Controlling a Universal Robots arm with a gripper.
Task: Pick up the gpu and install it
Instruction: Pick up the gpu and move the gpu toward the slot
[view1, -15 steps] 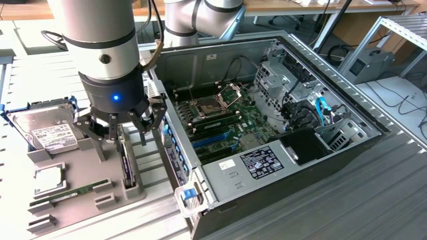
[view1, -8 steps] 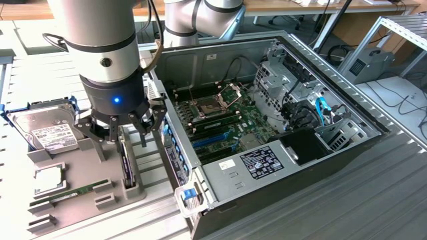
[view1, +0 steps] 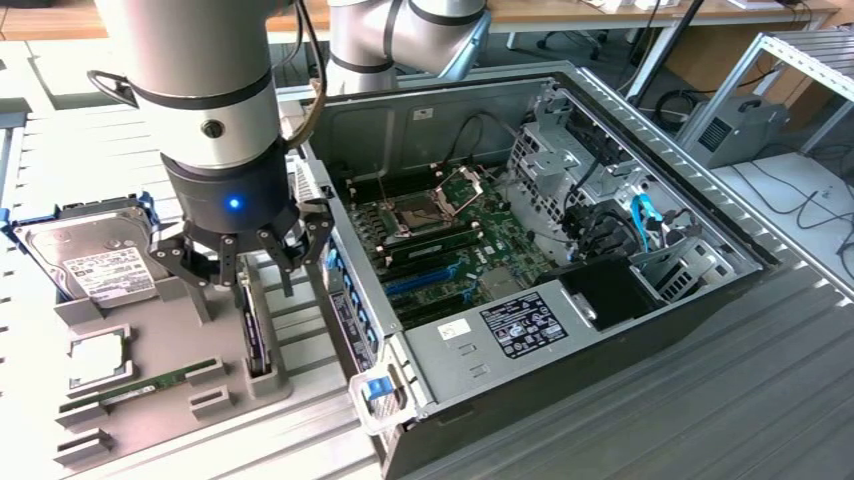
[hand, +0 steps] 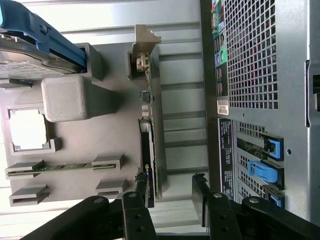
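The gpu (view1: 256, 340) is a thin black card standing on edge in a slot of the grey holder tray (view1: 147, 410), on the exterior view's left. My gripper (view1: 247, 285) hangs just above it, open, one finger on each side of the card and touching nothing. In the wrist view the gpu (hand: 149, 135) shows edge-on with its silver bracket (hand: 146, 37) at the far end. It lies between the fingers of my gripper (hand: 170, 192), closer to one finger (hand: 134, 207) than to the other.
The tray also holds a silver hard drive (view1: 94, 262), a square chip (view1: 96, 358) and a green memory stick (view1: 140, 385). The open computer case (view1: 441, 350) stands close beside the tray, with its motherboard (view1: 447, 235) exposed. In the wrist view the case wall (hand: 260, 75) runs alongside the card.
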